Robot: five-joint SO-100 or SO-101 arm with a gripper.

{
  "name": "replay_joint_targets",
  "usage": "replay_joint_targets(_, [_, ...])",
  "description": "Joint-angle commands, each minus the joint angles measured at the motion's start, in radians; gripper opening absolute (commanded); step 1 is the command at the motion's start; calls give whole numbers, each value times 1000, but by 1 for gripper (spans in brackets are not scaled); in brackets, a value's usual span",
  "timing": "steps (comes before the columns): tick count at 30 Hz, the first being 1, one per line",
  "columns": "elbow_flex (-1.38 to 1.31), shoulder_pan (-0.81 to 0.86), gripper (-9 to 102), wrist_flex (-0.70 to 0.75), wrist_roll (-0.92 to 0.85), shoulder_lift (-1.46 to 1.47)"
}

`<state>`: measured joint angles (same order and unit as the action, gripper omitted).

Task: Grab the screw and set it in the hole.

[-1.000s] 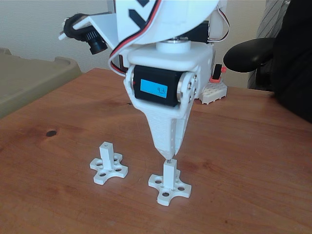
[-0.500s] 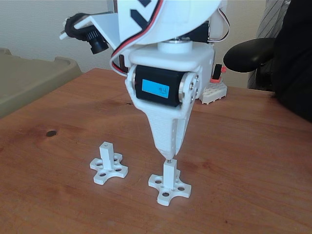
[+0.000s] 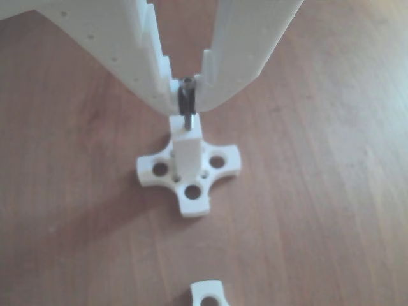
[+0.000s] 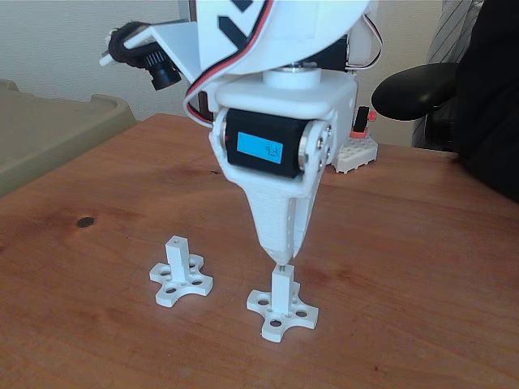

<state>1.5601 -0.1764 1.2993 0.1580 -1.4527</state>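
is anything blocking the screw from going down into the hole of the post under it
Nothing visible is in the way. The claw holds the screw upright, directly over the post, with its tip already at the hole in the post's top face. The second post stands apart to the left in the fixed view.

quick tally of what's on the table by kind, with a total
white posts with cross bases: 2, one under the gripper, one to its left in the fixed view
screw: 1, held in the gripper
white block at the back: 1
total: 4

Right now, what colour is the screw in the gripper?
Dark grey metal screw, clearest in the other view.
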Motion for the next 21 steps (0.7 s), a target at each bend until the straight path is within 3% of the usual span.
replay_joint_targets(1, [-15,-14,-4,18,8,-46])
replay_joint_targets(21, [20,-6,-4,2,3,-48])
